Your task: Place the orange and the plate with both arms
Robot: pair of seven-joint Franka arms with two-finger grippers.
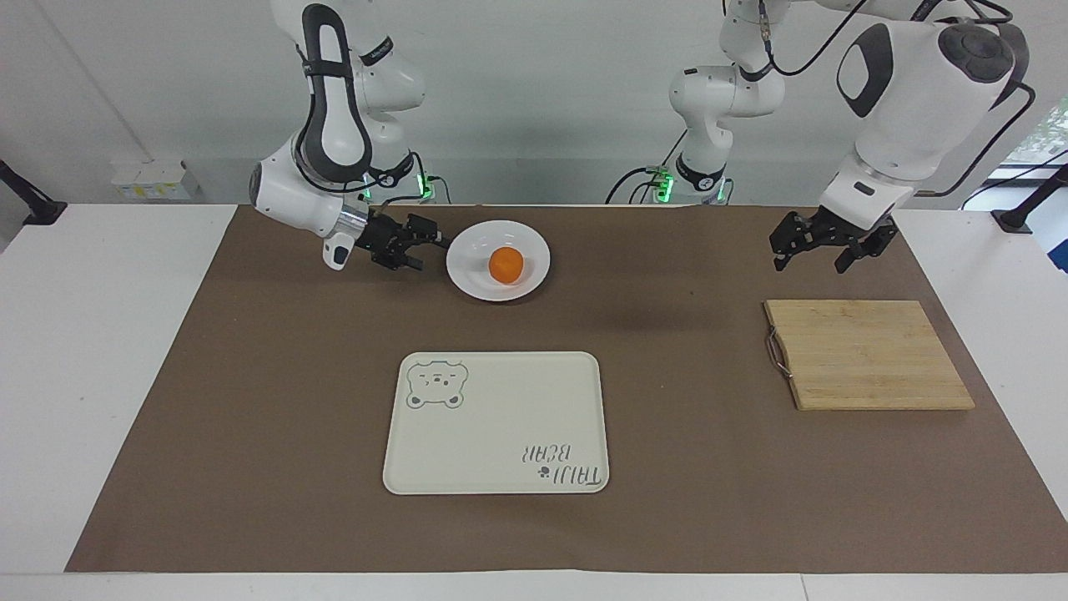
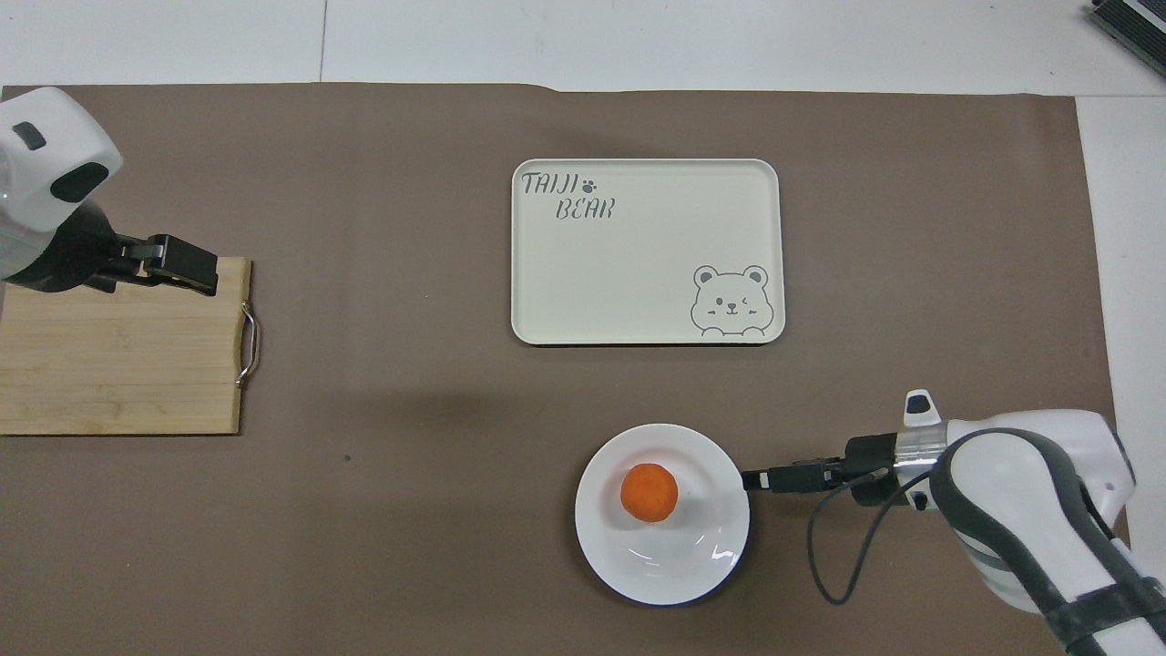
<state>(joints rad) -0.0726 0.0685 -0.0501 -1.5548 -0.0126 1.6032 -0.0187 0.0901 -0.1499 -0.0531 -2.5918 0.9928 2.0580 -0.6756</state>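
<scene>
The orange [image 1: 506,265] [image 2: 649,492] lies in the white plate [image 1: 471,269] [image 2: 665,569], which rests on the brown mat on the robots' side of the cream tray. My right gripper [image 1: 425,250] [image 2: 754,478] is low and slanted downward, open, with its fingertips right at the plate's rim on the right arm's side; I cannot tell whether it touches. Open and holding nothing, my left gripper [image 1: 808,267] [image 2: 196,271] hangs in the air over the wooden cutting board's edge.
A cream tray with a bear drawing [image 1: 496,426] [image 2: 638,273] lies mid-table, farther from the robots than the plate. A wooden cutting board [image 1: 868,355] [image 2: 118,355] with a metal handle lies toward the left arm's end. The brown mat [image 1: 250,376] covers most of the table.
</scene>
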